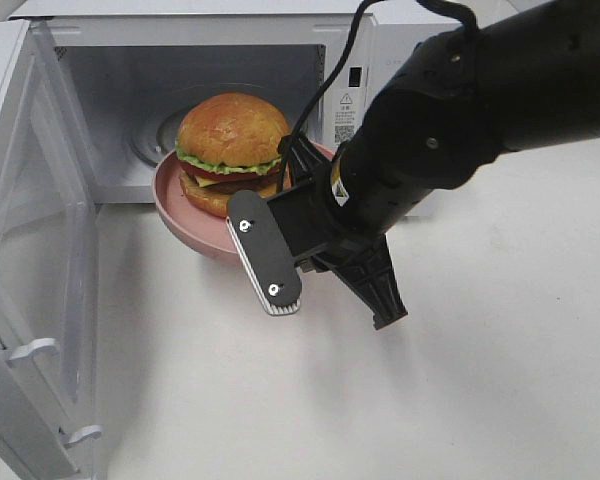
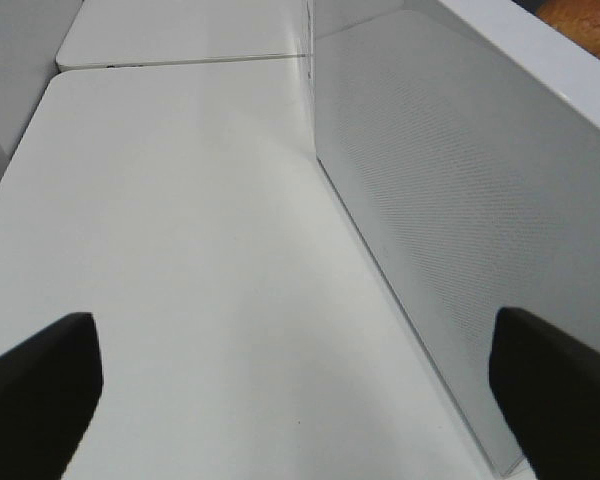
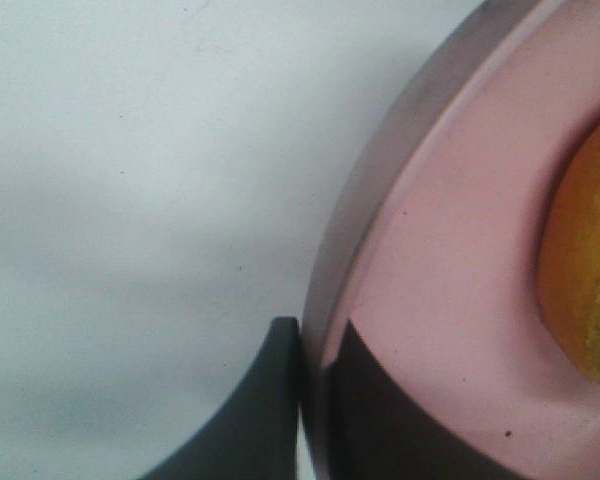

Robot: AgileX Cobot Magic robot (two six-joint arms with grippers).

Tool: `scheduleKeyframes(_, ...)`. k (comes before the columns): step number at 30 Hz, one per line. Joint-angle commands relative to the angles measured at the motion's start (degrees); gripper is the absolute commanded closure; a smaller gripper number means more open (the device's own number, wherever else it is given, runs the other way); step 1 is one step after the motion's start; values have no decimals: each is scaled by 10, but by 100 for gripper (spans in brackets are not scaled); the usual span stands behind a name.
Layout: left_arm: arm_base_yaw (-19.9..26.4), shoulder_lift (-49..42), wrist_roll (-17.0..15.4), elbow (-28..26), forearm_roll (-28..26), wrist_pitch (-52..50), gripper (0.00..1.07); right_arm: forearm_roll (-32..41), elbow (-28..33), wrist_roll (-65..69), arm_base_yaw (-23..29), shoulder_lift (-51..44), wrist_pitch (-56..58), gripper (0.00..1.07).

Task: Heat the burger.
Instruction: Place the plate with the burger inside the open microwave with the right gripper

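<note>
Our right gripper (image 3: 317,330) is nearly closed. It pinches the rim of the round pink plate (image 1: 185,215), with one dark finger (image 3: 260,400) outside the rim and the other on the inner face. The burger (image 1: 230,150) has a glossy golden-brown bun, a green lettuce frill, red tomato, yellow cheese and a dark patty. It sits on that plate just beyond the fingertips, close to them but not touching. Past the burger, farther from the gripper, is the open cavity of the white microwave (image 1: 100,150). The plate's far side is at the cavity's mouth and its near side is out over the white table (image 1: 480,350). We cannot tell whether the plate is resting or lifted.

Our left gripper (image 2: 292,340) is spread wide and holds nothing, with bare table between its fingers. The microwave's white perforated door (image 2: 460,200) stands open just ahead of it, close to one finger.
</note>
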Motion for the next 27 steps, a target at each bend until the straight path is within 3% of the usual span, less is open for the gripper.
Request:
scheduleKeyframes(1, 1, -11, -1, 2, -2, -2, 9, -13, -33, 15, -1, 12, -1, 107)
scheduleKeyframes(18, 1, -11, -1, 2, -2, -2, 9, -35, -150, 59, -1, 97, 29, 107)
scheduleKeyframes(27, 1, -11, -1, 2, -2, -2, 9, -46, -252, 123, -1, 154, 80, 107)
